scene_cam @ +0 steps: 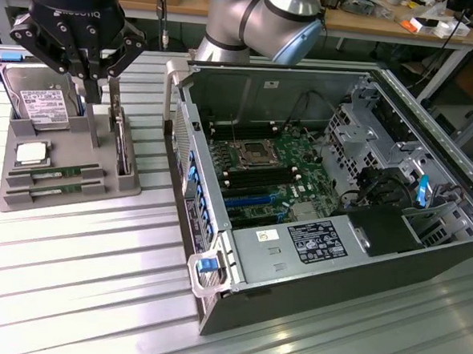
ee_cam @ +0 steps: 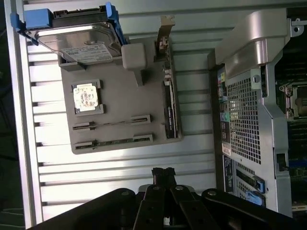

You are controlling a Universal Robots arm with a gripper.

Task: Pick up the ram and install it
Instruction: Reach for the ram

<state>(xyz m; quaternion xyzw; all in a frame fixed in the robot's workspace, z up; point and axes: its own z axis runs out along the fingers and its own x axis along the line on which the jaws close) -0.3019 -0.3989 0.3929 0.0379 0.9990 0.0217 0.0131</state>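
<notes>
The table (scene_cam: 71, 255) carries an open computer case (scene_cam: 323, 198) and, at the exterior view's left, a grey tray (scene_cam: 66, 197). Above the tray hangs the end effector (scene_cam: 103, 79), clenched on nothing. The ram (scene_cam: 60, 171) seems to lie in a tray slot; gripping squarely across its thin edges looks wisest.

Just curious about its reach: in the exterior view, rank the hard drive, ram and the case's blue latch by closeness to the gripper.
1. hard drive: back of the tray, beside the gripper.
2. ram: front of the tray.
3. blue latch: near-left corner of the case in the exterior view.
</notes>
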